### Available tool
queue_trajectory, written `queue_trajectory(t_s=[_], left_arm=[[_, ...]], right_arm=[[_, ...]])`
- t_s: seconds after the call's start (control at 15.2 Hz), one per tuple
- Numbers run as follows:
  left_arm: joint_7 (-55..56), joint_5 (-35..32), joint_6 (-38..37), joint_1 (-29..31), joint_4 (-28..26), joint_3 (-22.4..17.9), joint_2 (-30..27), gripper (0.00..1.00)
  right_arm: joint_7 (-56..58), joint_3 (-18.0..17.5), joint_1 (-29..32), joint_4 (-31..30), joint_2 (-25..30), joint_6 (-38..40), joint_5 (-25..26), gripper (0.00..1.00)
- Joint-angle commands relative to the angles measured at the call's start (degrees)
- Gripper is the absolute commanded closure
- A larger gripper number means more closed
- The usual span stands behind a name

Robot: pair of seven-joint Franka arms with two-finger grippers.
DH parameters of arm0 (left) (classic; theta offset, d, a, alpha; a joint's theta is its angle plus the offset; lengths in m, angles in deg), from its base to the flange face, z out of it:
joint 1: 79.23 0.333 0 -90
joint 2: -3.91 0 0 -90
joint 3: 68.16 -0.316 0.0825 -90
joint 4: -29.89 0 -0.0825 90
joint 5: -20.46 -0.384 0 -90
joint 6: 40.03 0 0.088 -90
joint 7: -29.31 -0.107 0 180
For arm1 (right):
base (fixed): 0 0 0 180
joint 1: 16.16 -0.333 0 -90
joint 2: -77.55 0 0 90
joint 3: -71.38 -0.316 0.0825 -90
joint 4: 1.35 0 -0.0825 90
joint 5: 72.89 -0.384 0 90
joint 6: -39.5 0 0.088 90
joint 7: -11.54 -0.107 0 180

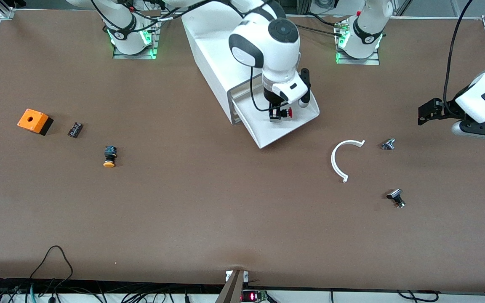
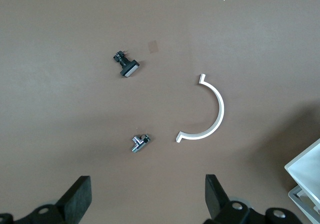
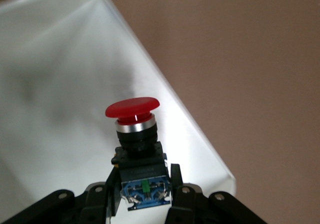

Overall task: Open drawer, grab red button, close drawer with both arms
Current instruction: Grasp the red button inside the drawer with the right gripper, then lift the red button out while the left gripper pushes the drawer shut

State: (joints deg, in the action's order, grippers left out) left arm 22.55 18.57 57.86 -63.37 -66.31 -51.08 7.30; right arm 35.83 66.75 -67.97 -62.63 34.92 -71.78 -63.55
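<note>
The white cabinet [image 1: 211, 54] stands at the table's robot side, and its lowest drawer [image 1: 286, 132] is pulled out toward the front camera. My right gripper [image 1: 277, 114] hangs over the open drawer, shut on the black body of the red-capped button [image 1: 286, 112]. In the right wrist view the button [image 3: 132, 108] sticks out from the right gripper [image 3: 145, 184], with the drawer's white floor [image 3: 55, 84] under it. My left gripper [image 1: 425, 113] is open and empty above the table near the left arm's end. In the left wrist view its fingers [image 2: 80, 194] stand wide apart.
An orange box with a hole [image 1: 35, 121], a small black part [image 1: 75, 129] and an orange-yellow-capped button [image 1: 109, 156] lie toward the right arm's end. A white arc piece [image 1: 343, 160] and two small metal parts [image 1: 388, 144] [image 1: 396, 198] lie toward the left arm's end.
</note>
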Motion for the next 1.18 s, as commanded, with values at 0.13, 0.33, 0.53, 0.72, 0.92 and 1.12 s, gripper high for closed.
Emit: queue_trajectory(t_s=[0.13,0.33,0.53,0.72,0.92,1.12], left_arm=[[6.5,0.4,1.2,-2.3,1.6,0.4,3.1,0.0],[14.6,2.0,6.5,-4.9,-0.5,1.7,6.7,0.0],[27.4,2.0,18.2,-8.6,-6.3,4.3,9.3,0.0],[38.2,1.8,33.1,-13.3,-13.6,4.6,12.0,0.0],[45.8,1.8,43.9,-16.4,-20.3,4.6,13.6,0.0],[50.5,1.9,45.6,-18.7,-22.6,4.6,14.4,0.0]], right_arm=[[-8.8,2.9,3.8,-3.4,9.4,1.8,0.3,0.75],[-12.7,4.5,9.0,-7.7,13.9,1.2,-0.1,0.75],[-15.0,4.7,16.5,-8.7,16.2,0.5,-2.4,0.75],[-20.5,4.7,25.1,-18.5,20.3,-1.5,-3.0,0.75],[-24.4,4.7,32.8,-30.4,24.5,-5.4,-3.8,0.75],[-32.9,4.7,37.5,-37.1,25.8,-5.9,-3.8,0.75]])
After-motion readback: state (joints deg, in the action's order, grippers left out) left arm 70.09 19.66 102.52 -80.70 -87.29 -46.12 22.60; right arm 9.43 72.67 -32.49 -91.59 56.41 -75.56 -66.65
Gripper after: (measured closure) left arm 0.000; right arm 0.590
